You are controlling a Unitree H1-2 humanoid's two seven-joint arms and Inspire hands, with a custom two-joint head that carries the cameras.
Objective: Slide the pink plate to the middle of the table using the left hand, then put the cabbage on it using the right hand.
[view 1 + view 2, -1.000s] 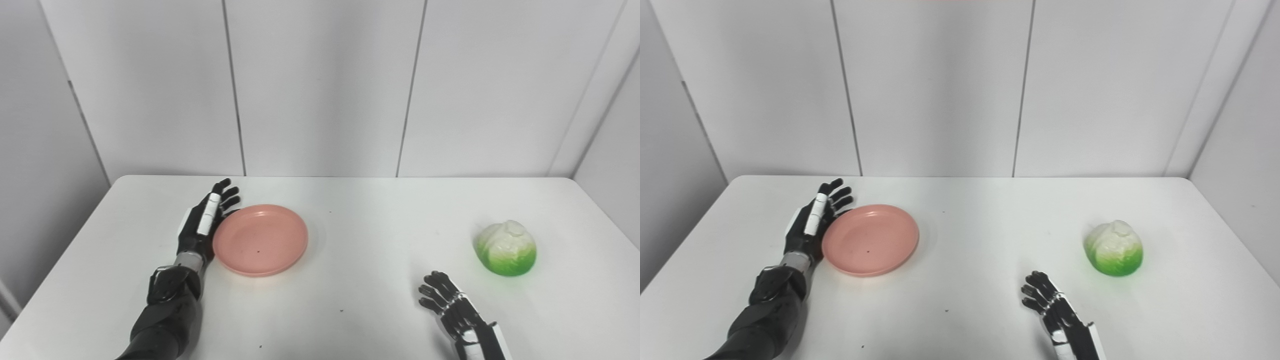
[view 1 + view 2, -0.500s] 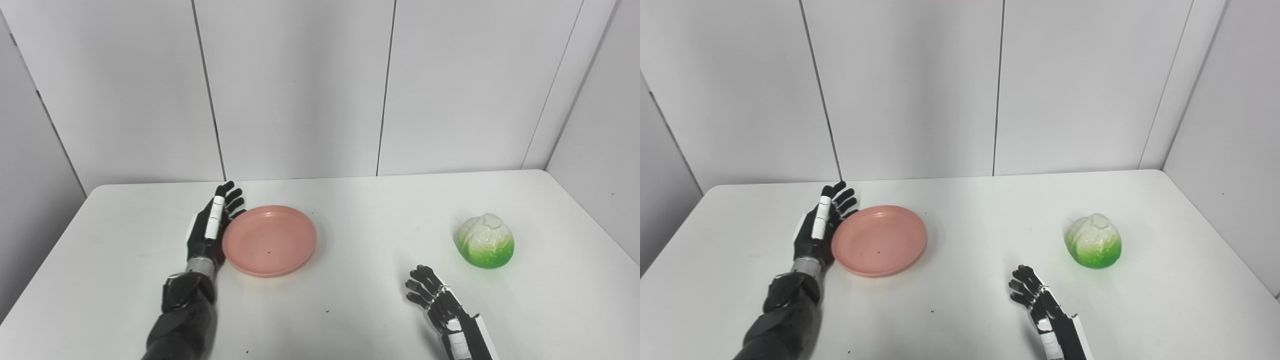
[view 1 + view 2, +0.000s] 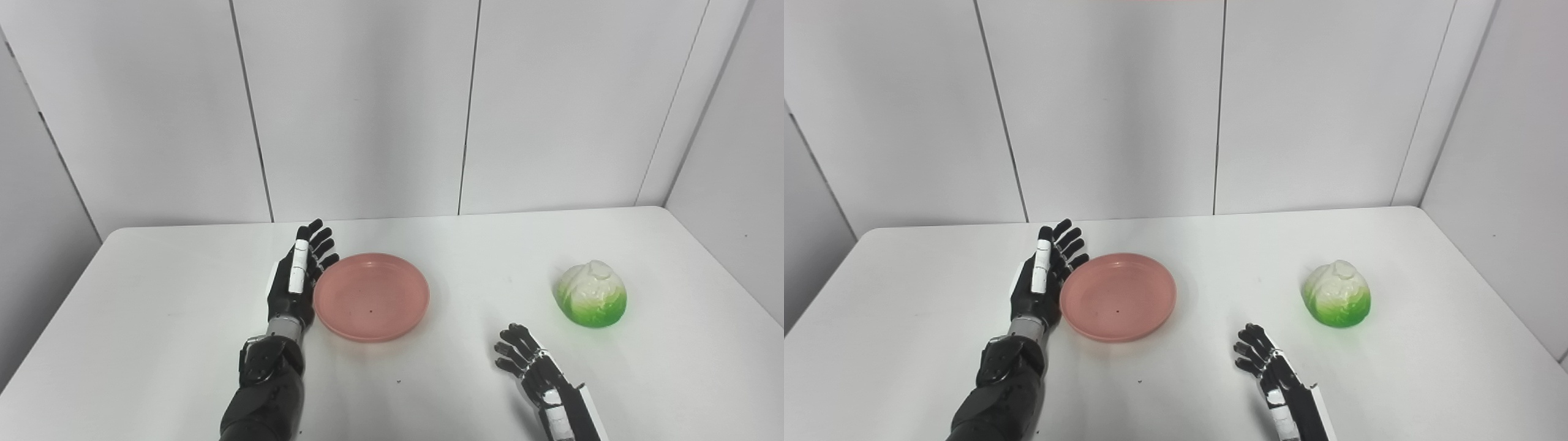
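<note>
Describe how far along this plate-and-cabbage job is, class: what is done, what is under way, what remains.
Done: nothing is finished. Under way: the left hand, open, presses its palm side against the pink plate's left rim, the plate near the table's middle. Left: the cabbage sits untouched on the right; the right hand waits open, apart from it.

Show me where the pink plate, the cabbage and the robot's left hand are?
pink plate [image 3: 371, 298], left eye view, its inner floor.
cabbage [image 3: 591, 300], left eye view, its middle.
left hand [image 3: 293, 283], left eye view, its back.
</note>
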